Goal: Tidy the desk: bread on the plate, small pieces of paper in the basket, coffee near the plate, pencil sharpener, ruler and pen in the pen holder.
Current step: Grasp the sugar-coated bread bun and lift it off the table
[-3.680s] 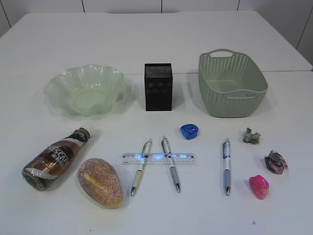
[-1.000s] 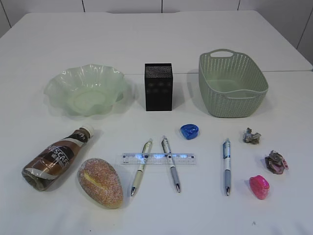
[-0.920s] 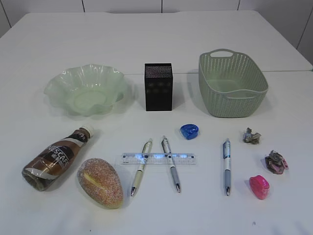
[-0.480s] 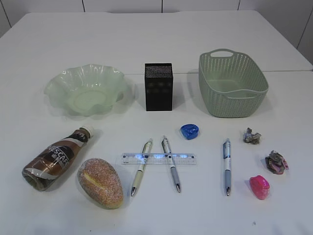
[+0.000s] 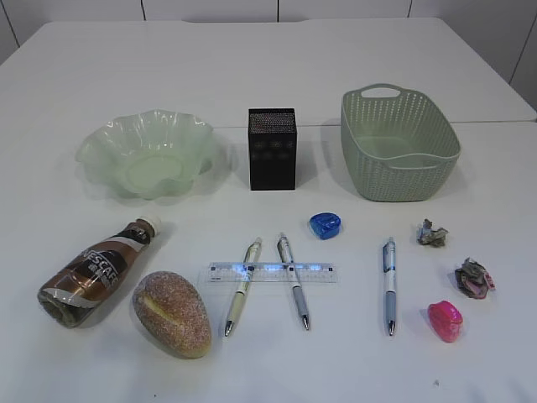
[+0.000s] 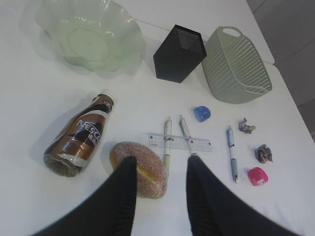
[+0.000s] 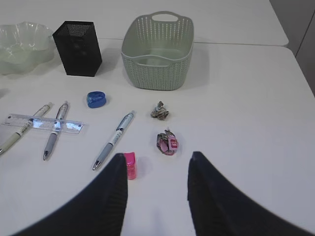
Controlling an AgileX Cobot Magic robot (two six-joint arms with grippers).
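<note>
Basket near table's right edge.

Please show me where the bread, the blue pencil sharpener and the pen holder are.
bread (image 5: 173,312), exterior view, middle of its sugared crust.
blue pencil sharpener (image 5: 325,224), exterior view, centre of its top.
pen holder (image 5: 272,157), exterior view, middle of its front wall.

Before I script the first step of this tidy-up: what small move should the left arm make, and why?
Probably lower the left hand onto the bread. Its fingers are spread and hold nothing, and the bread lies just ahead of them, partly between their tips in the left wrist view. The plate stands bare behind the lying coffee bottle, on that arm's side.
</note>
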